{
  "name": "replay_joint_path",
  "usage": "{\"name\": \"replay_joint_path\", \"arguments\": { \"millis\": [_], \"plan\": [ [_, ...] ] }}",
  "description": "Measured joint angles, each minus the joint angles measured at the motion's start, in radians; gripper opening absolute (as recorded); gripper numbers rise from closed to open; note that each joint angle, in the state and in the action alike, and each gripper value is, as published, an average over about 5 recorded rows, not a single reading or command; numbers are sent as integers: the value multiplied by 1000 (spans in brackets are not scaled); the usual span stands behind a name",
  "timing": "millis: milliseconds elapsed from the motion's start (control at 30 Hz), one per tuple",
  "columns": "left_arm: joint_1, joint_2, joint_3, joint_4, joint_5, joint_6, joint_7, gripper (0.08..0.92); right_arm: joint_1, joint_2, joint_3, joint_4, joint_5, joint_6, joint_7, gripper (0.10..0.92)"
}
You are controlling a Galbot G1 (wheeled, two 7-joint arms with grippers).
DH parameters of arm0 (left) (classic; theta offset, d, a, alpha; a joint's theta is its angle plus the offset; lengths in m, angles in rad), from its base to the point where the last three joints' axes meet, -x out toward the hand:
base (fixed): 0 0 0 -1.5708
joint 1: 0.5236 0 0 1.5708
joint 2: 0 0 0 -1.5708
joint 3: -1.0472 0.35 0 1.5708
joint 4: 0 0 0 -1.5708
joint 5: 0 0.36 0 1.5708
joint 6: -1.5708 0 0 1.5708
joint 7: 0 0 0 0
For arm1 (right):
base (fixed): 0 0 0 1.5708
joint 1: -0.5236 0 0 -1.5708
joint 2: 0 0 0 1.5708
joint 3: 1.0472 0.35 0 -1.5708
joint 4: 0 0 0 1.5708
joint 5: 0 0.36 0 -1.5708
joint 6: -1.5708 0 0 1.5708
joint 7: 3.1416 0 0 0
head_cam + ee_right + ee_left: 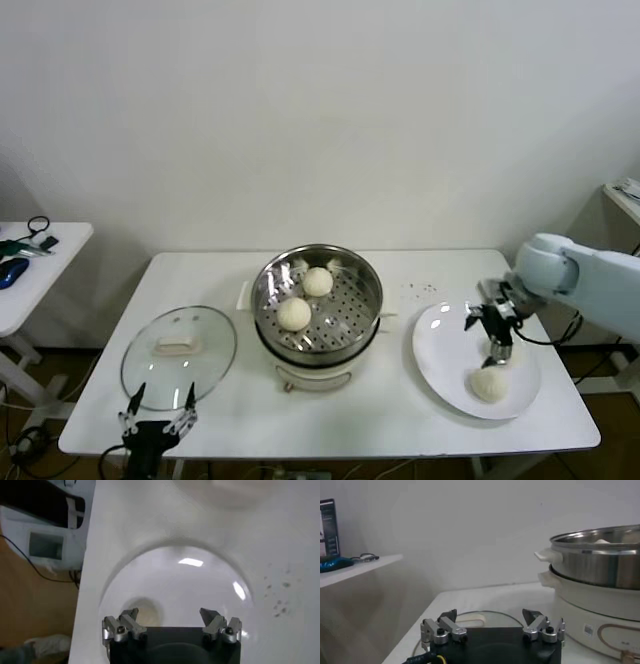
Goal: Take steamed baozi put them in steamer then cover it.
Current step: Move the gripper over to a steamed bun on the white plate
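Your right pincer (497, 333) hangs wide over the plate (440, 355) with 2 baozi (488, 384); left pincer (158, 405) wide near the cover (178, 356).

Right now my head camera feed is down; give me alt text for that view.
The open right gripper hangs over the white plate on the table's right, above two baozi left there. Two more baozi sit in the uncovered steamer at centre. The glass cover lies on the left, the open left gripper near its front edge.
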Motion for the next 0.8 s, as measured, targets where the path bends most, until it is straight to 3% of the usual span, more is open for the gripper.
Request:
{"name": "replay_joint_path", "arguments": {
  "millis": [800],
  "plan": [
    [4,-13,4,24,15,-3,-2,823,-244,22,175,-92,-112,4,5,818]
  ]
}}
